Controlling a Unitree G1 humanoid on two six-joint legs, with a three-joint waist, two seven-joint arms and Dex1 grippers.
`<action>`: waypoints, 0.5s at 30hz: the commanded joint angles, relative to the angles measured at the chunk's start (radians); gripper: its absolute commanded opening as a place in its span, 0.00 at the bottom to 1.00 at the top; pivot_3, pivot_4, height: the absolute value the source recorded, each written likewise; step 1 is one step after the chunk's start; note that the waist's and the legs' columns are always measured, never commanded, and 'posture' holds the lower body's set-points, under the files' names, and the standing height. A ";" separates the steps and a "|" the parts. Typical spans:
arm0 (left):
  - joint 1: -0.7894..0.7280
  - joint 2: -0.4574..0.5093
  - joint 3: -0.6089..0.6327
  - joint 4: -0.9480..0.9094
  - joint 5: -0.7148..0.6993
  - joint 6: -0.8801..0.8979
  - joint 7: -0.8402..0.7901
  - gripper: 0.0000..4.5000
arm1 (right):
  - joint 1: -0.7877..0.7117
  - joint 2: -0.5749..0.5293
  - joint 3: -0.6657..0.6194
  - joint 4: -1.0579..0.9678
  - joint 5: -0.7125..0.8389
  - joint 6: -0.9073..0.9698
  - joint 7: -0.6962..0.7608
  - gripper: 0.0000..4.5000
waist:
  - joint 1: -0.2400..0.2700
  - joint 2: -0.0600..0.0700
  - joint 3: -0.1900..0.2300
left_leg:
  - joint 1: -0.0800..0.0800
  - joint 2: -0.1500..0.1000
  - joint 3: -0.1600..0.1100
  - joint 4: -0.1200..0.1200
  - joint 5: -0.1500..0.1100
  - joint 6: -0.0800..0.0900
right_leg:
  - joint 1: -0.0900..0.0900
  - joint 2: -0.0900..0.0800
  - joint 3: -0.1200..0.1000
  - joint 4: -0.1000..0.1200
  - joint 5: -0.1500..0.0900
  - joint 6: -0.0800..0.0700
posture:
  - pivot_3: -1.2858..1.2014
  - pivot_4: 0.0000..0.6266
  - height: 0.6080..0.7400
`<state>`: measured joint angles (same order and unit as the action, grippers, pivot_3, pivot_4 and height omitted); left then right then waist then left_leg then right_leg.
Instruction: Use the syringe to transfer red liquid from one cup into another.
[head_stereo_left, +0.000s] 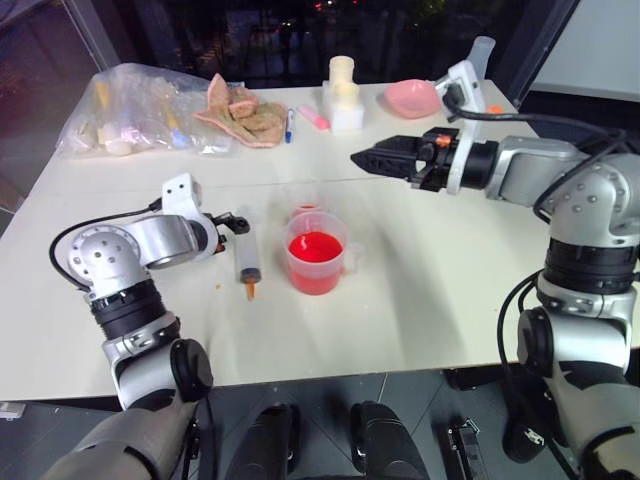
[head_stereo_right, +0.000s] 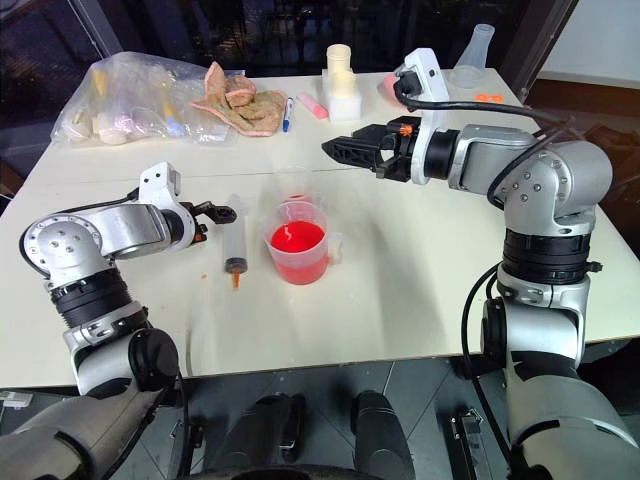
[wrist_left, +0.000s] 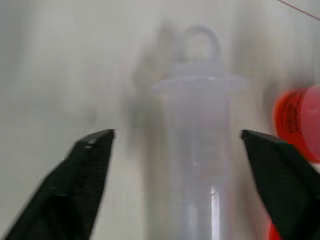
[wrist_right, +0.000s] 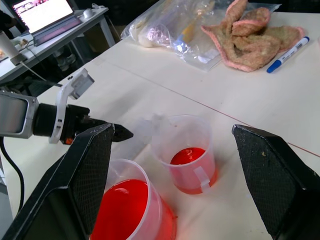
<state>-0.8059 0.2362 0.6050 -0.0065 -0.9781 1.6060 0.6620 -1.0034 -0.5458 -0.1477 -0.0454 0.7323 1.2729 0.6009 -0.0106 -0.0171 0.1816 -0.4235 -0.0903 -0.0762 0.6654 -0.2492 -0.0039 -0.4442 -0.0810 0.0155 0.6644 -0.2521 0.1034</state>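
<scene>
The syringe (head_stereo_left: 247, 260) lies flat on the white table (head_stereo_left: 440, 310), orange tip toward me, its barrel empty. My left gripper (head_stereo_left: 238, 222) hovers open at its plunger end; in the left wrist view the syringe (wrist_left: 200, 150) lies between the spread fingers (wrist_left: 90, 165), which do not touch it. Just right of it stands the wide handled cup (head_stereo_left: 318, 252), about half full of red liquid (head_stereo_left: 315, 248). Behind it is the narrower clear cup (head_stereo_left: 307, 212) holding a little red liquid. My right gripper (head_stereo_left: 368, 158) hangs open and empty above the table, beyond the cups.
Along the table's far edge lie a clear plastic bag of items (head_stereo_left: 140, 110), a crumpled cloth (head_stereo_left: 240, 115), a blue-capped pen (head_stereo_left: 290, 125), a cream block stack (head_stereo_left: 343, 95), a pink bowl (head_stereo_left: 412, 97) and a conical flask (head_stereo_right: 478, 50). A side desk with a laptop (wrist_right: 45, 15) stands left.
</scene>
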 joint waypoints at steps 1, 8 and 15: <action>-0.007 0.053 -0.005 -0.041 -0.078 0.008 -0.008 0.99 | -0.006 -0.010 -0.013 -0.028 0.015 -0.014 0.010 0.88 | -0.001 0.000 0.000 | 0.000 0.000 0.000 0.000 0.000 0.000 | 0.000 0.000 0.000 0.000 0.000 0.000 | 0.52 0.24 1.00; -0.007 0.255 -0.097 -0.219 -0.166 0.008 -0.240 0.99 | 0.012 -0.048 0.016 -0.033 0.021 -0.038 0.085 0.88 | -0.002 0.000 0.000 | 0.000 0.000 0.000 0.000 0.000 -0.001 | 0.000 0.000 0.000 -0.001 0.000 0.000 | 0.52 0.24 1.00; 0.127 0.558 -0.095 -0.327 -0.261 0.008 -0.589 0.99 | 0.086 -0.243 0.133 -0.157 0.058 -0.108 0.400 0.88 | -0.003 0.000 0.000 | 0.000 0.000 0.000 -0.001 0.000 0.000 | 0.000 0.000 0.000 -0.002 0.000 -0.001 | 0.52 0.24 1.00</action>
<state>-0.6881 0.7276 0.4940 -0.3000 -1.1887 1.6056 0.1839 -0.9102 -0.7437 -0.0330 -0.1584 0.7775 1.2156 0.9030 -0.0137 -0.0169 0.1816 -0.4235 -0.0899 -0.0761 0.6643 -0.2492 -0.0039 -0.4440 -0.0808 0.0156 0.6625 -0.2524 0.1028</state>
